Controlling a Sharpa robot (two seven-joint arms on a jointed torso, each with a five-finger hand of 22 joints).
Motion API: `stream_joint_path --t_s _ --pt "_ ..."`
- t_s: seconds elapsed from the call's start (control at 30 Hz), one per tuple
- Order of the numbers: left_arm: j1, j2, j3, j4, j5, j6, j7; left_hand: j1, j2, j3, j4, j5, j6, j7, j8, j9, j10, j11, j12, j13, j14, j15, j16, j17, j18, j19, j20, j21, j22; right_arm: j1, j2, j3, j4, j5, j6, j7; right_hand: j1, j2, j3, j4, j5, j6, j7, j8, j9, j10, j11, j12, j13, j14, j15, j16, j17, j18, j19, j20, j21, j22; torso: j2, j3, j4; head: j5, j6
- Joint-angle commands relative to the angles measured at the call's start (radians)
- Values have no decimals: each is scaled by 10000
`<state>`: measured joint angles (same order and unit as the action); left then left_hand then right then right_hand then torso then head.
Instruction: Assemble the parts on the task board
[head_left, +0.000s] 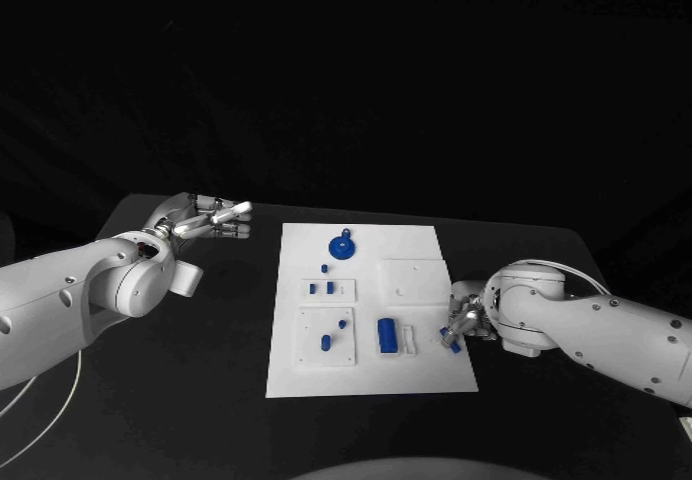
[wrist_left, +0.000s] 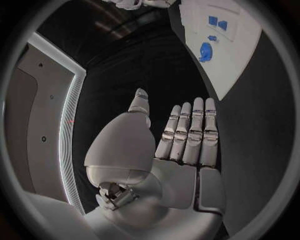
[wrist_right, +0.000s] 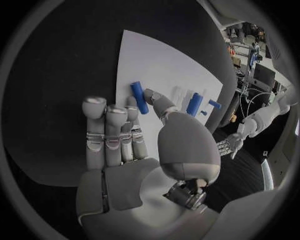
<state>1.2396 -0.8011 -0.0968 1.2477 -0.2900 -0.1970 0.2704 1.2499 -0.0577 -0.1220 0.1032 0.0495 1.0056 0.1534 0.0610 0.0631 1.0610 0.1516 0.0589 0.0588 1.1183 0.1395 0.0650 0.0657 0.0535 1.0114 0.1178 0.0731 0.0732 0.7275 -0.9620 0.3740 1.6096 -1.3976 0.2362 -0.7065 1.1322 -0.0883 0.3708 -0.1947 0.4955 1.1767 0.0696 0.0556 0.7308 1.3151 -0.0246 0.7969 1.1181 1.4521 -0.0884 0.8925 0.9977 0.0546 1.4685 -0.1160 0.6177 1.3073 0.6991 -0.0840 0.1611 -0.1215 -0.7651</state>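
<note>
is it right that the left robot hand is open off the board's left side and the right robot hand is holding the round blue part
Not quite. The right robot hand is at a small blue bar by the board's right edge, as the right wrist view shows; the round blue part lies untouched near the board's far end. The left robot hand is indeed open off the board's left side.

A robotics lab or test room, it seems: a black bench (head_left: 188, 380) against a dark backdrop, carrying a white task board (head_left: 368, 375). Cluttered desks with monitors (wrist_right: 261, 75), blurred, stand at the room's edge.
</note>
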Motion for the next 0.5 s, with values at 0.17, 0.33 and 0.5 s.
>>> stream_joint_path --t_s 0.17,0.33,0.5 --pt "7 0 5 20 2 136 29 -38 33 19 41 -16 -10 4 21 1 31 -18 8 1 2 -27 -33 0 -47 -14 33 -10 -4 -96 -33 -59 172 1425 -880 158 -235 -135 2064 -859 867 -335 157 75 -6582 -1 -82 30 -20 -18 -19 69 9 156 386 34 152 741 -3 -8 -2 -3 -17" --pt "7 -1 4 17 2 150 17 -38 33 19 41 -16 -10 4 21 1 31 -18 8 1 2 -27 -33 0 -47 -14 33 -10 -4 -95 -81 35 246 2227 -1312 278 -279 -221 2161 -863 1304 -326 155 75 -6587 -12 -91 -2 -46 -30 -36 50 -2 168 360 16 216 742 -3 -7 3 4 -19" --pt "7 -3 4 17 0 173 -4 -38 33 19 41 -16 -10 4 21 1 31 -18 8 1 2 -27 -33 0 -47 -14 33 -10 -4 -95 -85 118 349 2868 -1601 447 -288 -238 2161 -856 1382 -319 154 75 -6587 -11 -93 -7 -52 -31 -42 42 -7 176 346 10 219 736 -1 -7 0 28 -18"
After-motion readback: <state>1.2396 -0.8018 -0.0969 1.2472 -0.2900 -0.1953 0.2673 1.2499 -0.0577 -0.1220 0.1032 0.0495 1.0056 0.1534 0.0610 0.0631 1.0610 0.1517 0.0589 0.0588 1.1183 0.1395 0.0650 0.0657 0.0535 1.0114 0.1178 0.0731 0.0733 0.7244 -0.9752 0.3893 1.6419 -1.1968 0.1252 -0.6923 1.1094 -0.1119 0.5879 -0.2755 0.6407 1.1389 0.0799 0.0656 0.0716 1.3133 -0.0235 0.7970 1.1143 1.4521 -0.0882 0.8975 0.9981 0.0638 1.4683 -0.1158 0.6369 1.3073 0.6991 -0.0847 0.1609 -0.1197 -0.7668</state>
